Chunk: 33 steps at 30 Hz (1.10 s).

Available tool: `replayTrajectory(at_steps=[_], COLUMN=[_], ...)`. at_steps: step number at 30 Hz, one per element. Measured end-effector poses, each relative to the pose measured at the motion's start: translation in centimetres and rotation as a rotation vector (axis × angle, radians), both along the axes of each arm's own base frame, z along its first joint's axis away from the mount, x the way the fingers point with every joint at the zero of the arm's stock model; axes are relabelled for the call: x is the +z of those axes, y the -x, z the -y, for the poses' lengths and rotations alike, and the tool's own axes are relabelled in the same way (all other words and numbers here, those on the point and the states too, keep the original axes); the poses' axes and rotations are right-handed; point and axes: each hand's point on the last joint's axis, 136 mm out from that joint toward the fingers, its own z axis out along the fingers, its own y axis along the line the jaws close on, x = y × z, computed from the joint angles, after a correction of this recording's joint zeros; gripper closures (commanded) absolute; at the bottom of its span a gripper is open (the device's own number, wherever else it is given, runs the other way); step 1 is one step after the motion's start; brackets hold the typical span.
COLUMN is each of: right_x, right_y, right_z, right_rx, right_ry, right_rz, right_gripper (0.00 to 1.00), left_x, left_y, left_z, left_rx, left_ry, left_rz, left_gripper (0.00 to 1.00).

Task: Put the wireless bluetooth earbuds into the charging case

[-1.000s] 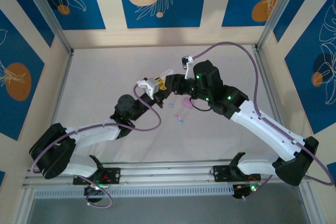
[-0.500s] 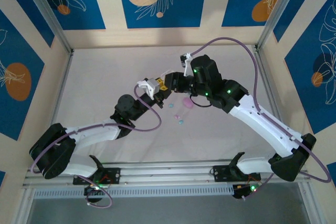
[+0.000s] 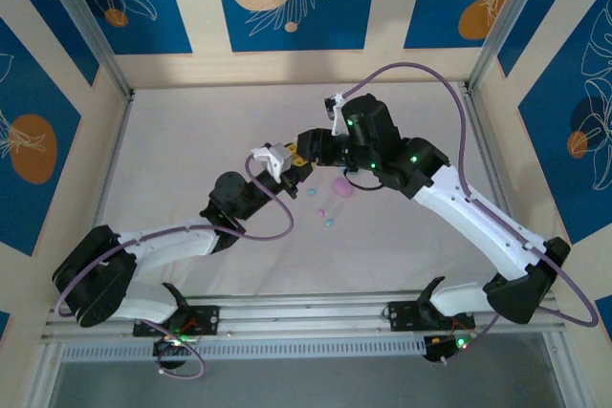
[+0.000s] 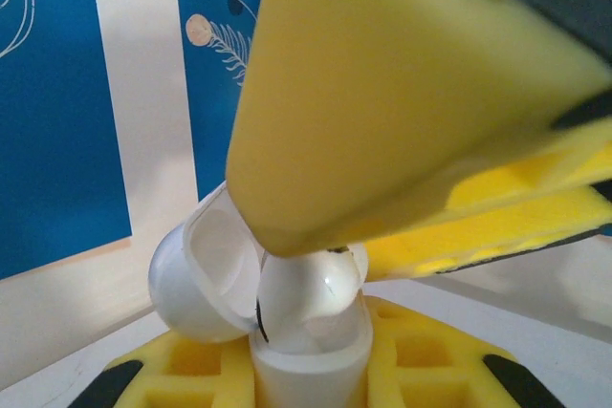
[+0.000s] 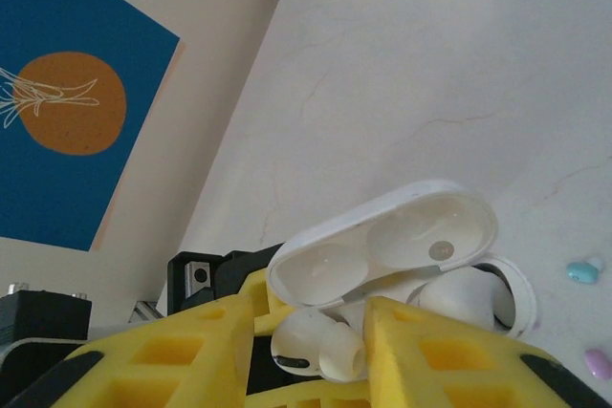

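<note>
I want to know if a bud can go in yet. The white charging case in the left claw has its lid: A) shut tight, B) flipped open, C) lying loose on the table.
B: the lid of the white charging case, gripped by the left claw, stands swung back on its hinge with its hollow inside showing.

Bright, even light is coming from overhead, washing the pale counter [image 3: 191, 140] and leaving only soft, faint shadows under the arms [image 3: 469, 212], with no harsh glare. In the left wrist view the right fingers [image 4: 382, 93] are sitting so near the lens that they are blurring into a smooth yellow mass, while the white charging case [image 4: 206, 279] is catching a gentle sheen and the far wall [image 4: 57, 93] is looking soft.
</note>
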Motion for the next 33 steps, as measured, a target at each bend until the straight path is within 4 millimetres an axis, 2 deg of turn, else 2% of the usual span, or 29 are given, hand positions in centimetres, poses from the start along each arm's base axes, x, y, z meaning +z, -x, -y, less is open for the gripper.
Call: replayTrajectory(at_steps=[9,15,22,27,33], right_x=[1.0,2.7,4.6,3.9,2.6], right_y=[0.4,0.8,1.8,2.2,2.4], right_z=[0.2,0.3,0.1,-0.3,-0.3], right_rx=[0.011,0.030,0.094,0.134,0.150], right_ry=[-0.014,-0.052,-0.090,-0.071,-0.040], right_rz=[0.029,0.074,0.132,0.116,0.069], right_gripper=[0.56,0.55,0.69,0.78,0.81], left_x=[0.7,1.4,1.3,1.4,1.4], left_y=[0.4,0.6,0.8,0.9,0.9], left_z=[-0.4,-0.6,-0.8,-0.8,-0.8], left_rx=[0.000,0.000,-0.002,-0.006,-0.006], left_ry=[0.013,0.027,0.025,0.020,0.019], left_rz=[0.012,0.025,0.024,0.021,0.021], left_gripper=[0.83,0.83,0.82,0.83,0.83])
